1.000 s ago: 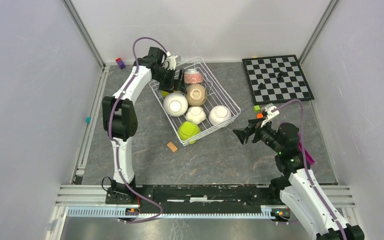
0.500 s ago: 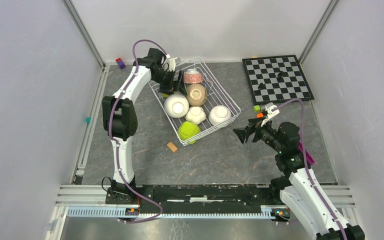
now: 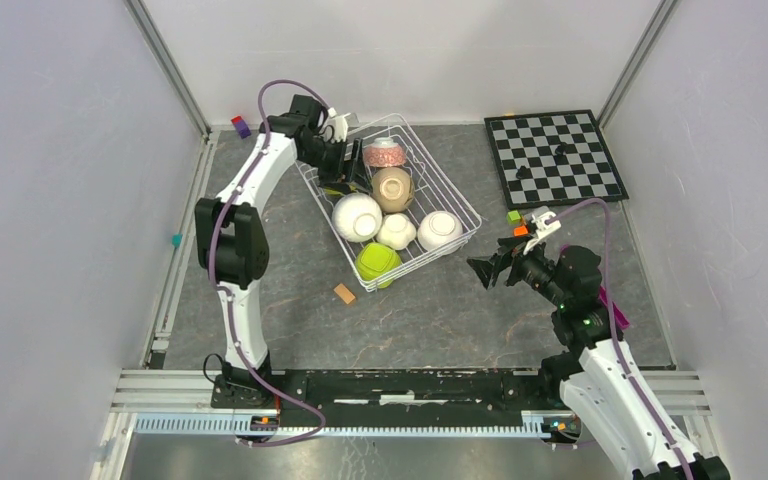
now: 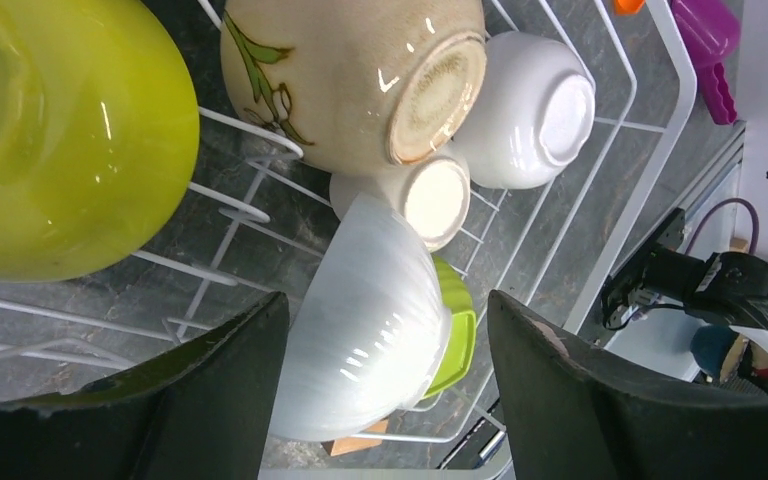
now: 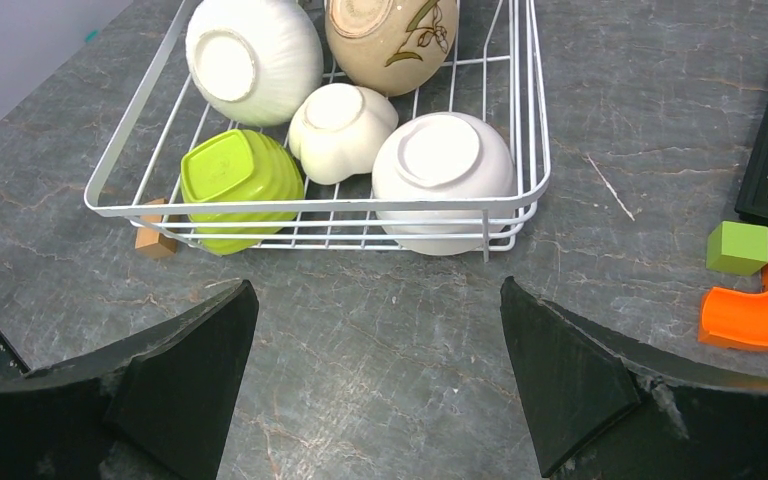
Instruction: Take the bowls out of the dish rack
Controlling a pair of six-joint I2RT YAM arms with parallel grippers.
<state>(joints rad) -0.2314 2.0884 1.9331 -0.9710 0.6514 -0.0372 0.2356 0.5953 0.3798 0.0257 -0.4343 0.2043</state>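
Note:
The white wire dish rack (image 3: 467,207) (image 5: 120,160) holds several bowls upside down. They include a speckled one (image 3: 384,152), a tan floral one (image 3: 393,188) (image 4: 350,80), a white ribbed one (image 3: 357,216) (image 4: 370,320), a cream lobed one (image 3: 397,231), a plain white one (image 3: 440,229) (image 5: 443,170) and a squarish lime one (image 3: 377,262) (image 5: 235,185). A second lime bowl (image 4: 60,140) sits at the rack's back left. My left gripper (image 3: 348,180) (image 4: 388,300) reaches into the rack there, jaws apart, and the ribbed bowl shows between its fingers. My right gripper (image 3: 480,270) (image 5: 378,285) is open over bare table before the rack.
A chessboard (image 3: 555,157) lies at the back right. A tan block (image 3: 344,293) sits by the rack's front corner. A green cube (image 5: 738,247) and an orange curved piece (image 5: 750,315) lie right of the rack. A purple block (image 3: 241,126) is at back left.
My left gripper has risen slightly and its jaws have narrowed a little. The white ribbed bowl shifted slightly toward the front right. The right arm stayed still.

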